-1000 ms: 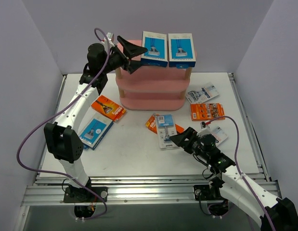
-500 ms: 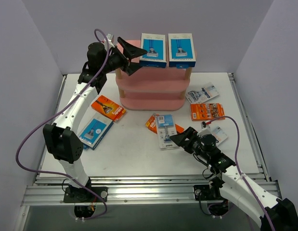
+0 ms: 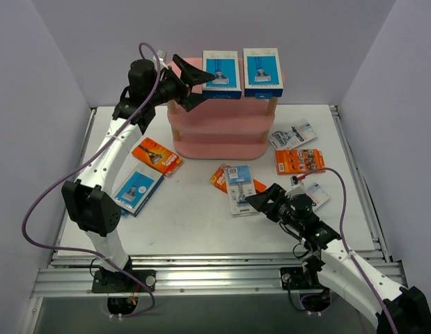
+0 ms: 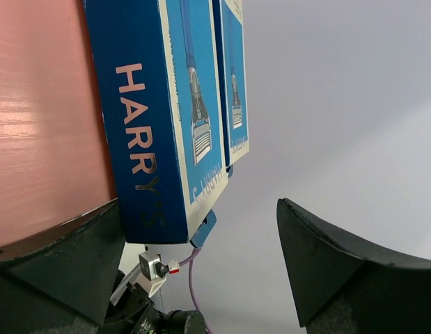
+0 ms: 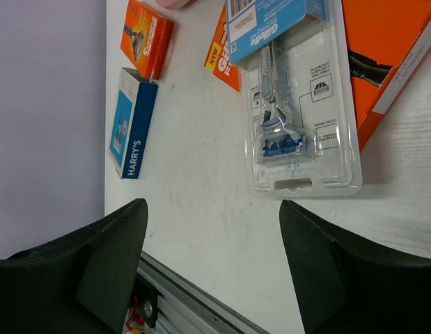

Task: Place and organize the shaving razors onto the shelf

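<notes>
The pink shelf (image 3: 218,132) stands at the back centre. Two blue-and-white razor boxes (image 3: 222,73) (image 3: 262,72) sit side by side on its top board. My left gripper (image 3: 199,83) is open at the top board's left end, beside the left box (image 4: 152,118), whose near corner lies between the spread fingers. On the table lie a third blue box (image 3: 138,191), orange cards (image 3: 157,155) (image 3: 299,161), and a clear blister pack (image 3: 241,188) overlapping another orange card (image 3: 221,177). My right gripper (image 3: 260,202) hovers open just in front of that blister pack (image 5: 299,104).
Another blister pack (image 3: 293,133) lies right of the shelf. A third one (image 3: 316,196) is partly hidden by the right arm. The shelf's two lower boards hold nothing that shows. Grey walls close in the table on three sides, and a metal rail (image 3: 201,271) runs along the near edge.
The left gripper has turned slightly, still beside the left box on the top board. The right arm has not moved.
</notes>
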Motion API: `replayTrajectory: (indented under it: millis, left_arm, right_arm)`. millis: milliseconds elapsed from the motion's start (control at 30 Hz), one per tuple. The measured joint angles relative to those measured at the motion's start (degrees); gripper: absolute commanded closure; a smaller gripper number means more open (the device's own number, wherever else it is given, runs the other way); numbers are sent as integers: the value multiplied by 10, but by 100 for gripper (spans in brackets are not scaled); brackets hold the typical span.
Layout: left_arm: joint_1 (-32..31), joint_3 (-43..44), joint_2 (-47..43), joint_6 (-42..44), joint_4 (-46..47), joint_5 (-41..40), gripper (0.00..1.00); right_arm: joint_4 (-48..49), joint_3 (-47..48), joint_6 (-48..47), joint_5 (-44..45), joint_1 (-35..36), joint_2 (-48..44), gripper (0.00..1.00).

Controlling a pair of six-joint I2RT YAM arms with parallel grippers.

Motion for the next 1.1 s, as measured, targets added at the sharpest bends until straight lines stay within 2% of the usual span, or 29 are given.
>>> replayTrajectory:
  millis: [1100]
  left_arm:
    - [-8,40,30,-8,-8,18,6]
  right_arm:
    - [5,-19,-4,-9,-8,17,28]
